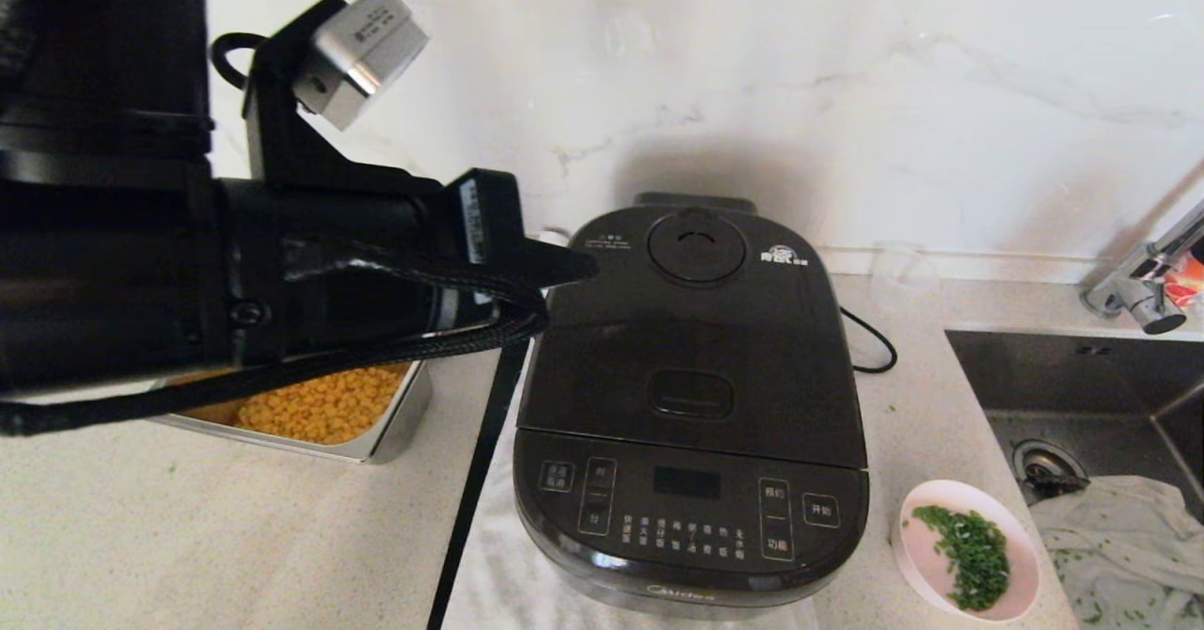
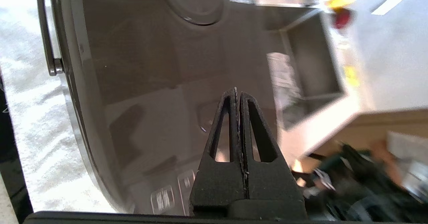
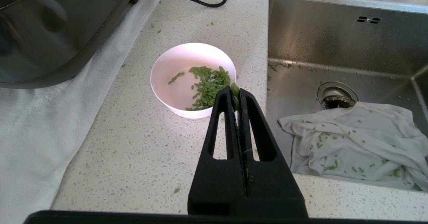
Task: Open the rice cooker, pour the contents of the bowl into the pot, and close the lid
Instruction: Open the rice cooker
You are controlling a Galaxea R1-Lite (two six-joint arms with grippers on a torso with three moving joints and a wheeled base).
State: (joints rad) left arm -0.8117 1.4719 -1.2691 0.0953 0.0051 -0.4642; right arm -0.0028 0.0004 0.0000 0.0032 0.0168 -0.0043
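The lid (image 1: 691, 329) is shut on the rice cooker (image 1: 691, 404). The left gripper (image 2: 236, 92), fingers closed and empty, hangs above it, probably going to press the latch. The bowl (image 3: 193, 80) waits on the surface (image 1: 235, 536); the right gripper (image 3: 235, 93) is closed too.

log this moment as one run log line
lid: closed | left gripper: shut, above lid | right gripper: shut, empty, near bowl | bowl: on counter, herbs inside

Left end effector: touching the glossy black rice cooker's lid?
Cannot tell. In the left wrist view the shut left end effector hovers over the lid; no view shows a gap or contact plainly.
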